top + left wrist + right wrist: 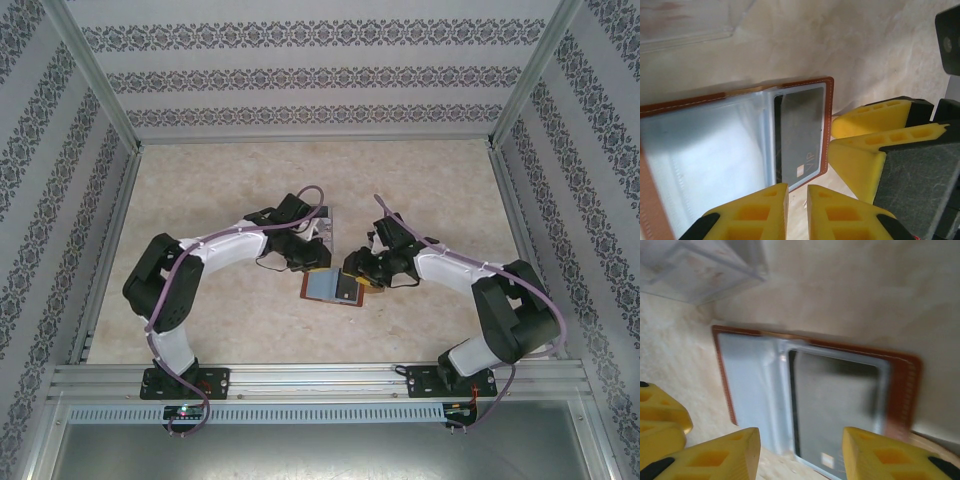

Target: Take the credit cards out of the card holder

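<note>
- card holder (335,288) is lying flat and open abt mid-table, a bit toward the near edge, brown leather rim w/ grey-blue pockets inside
- 1 credit card (801,137) is tucked in an end pocket. It looks dark thru the clear window, w/ "VIP" print and a small pale square near one corner
- the other half of the holder is just pale pocket; can't tell if there's more cards in there
- left gripper (797,192) is right at the holder's edge by the card pocket. Fingers (757,207) are almost together w/ only a thin slit between them and nothing in the slit; table shows thru it
- right gripper (800,440) is over the same end of the holder. Yellow fingers (722,455) are spread wide and pinching nothing; the card pocket shows in the gap
- the 2 grippers are v close to each other, tips nearly meeting over the holder in the top view
- clear plastic tray (325,222) sits just behind the holder, on the far-edge side, partly under the left arm (215,250)
</note>
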